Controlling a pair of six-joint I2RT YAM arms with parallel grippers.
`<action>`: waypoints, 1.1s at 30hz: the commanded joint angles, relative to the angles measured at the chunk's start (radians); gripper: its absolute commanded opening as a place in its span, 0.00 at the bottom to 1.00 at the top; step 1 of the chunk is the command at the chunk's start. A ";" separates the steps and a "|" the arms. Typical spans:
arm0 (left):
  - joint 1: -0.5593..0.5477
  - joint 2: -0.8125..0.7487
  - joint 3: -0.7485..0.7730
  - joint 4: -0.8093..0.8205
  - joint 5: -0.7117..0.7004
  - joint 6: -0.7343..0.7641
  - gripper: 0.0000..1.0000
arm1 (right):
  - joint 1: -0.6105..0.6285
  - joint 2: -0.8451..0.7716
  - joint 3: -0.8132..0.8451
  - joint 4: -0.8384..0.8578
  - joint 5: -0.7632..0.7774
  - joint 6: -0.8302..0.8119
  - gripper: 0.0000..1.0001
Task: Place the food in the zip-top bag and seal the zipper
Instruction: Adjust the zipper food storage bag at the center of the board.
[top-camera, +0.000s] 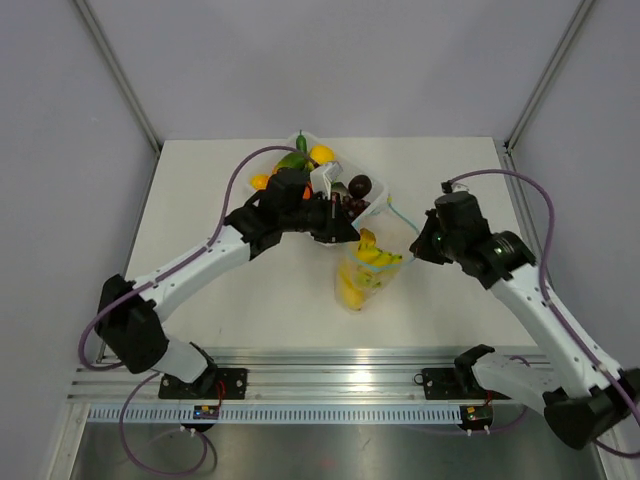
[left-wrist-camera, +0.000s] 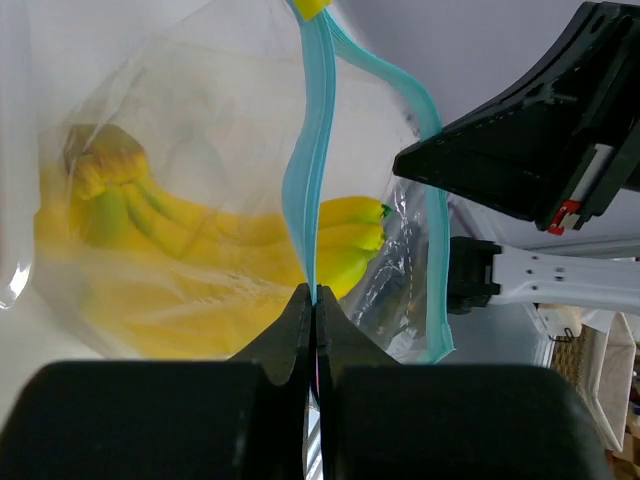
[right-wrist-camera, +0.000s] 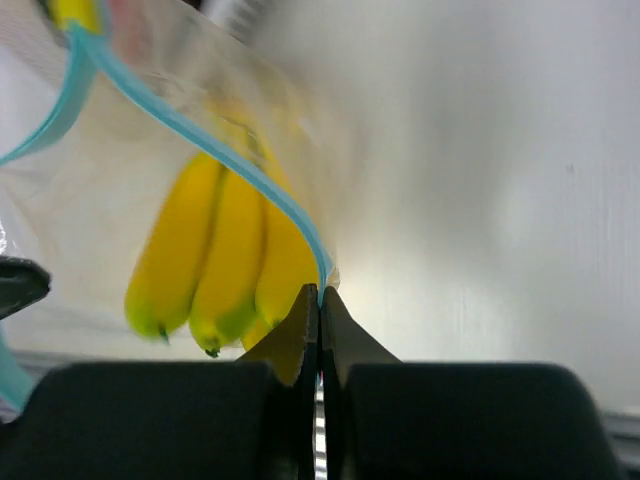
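White table (top-camera: 250, 300), left gripper (left-wrist-camera: 313, 295) and right gripper (right-wrist-camera: 319, 292) pinching zipper (left-wrist-camera: 305, 170) — zip-top bag (top-camera: 365, 270) between

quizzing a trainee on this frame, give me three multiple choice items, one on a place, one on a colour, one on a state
1. Where are the bananas? A loose on the floor; B inside the zip-top bag; C on a shelf
2. What colour is the zipper? A red; B black; C light blue
3. How is the left gripper? A wide open; B shut on the zipper; C shut on a banana

Answers: 1 B, they show yellow through the clear plastic. 2 C, the strip along the mouth is light blue. 3 B, its jaws meet on the strip.
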 joint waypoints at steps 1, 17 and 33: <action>0.002 0.099 0.032 -0.051 -0.015 -0.008 0.00 | 0.005 0.116 0.042 -0.115 0.136 0.004 0.00; -0.030 0.134 0.069 -0.070 0.005 -0.017 0.00 | 0.005 0.055 0.015 -0.043 0.064 -0.036 0.00; -0.039 0.145 0.195 -0.206 -0.046 0.074 0.00 | 0.005 0.044 0.107 -0.065 0.013 -0.051 0.33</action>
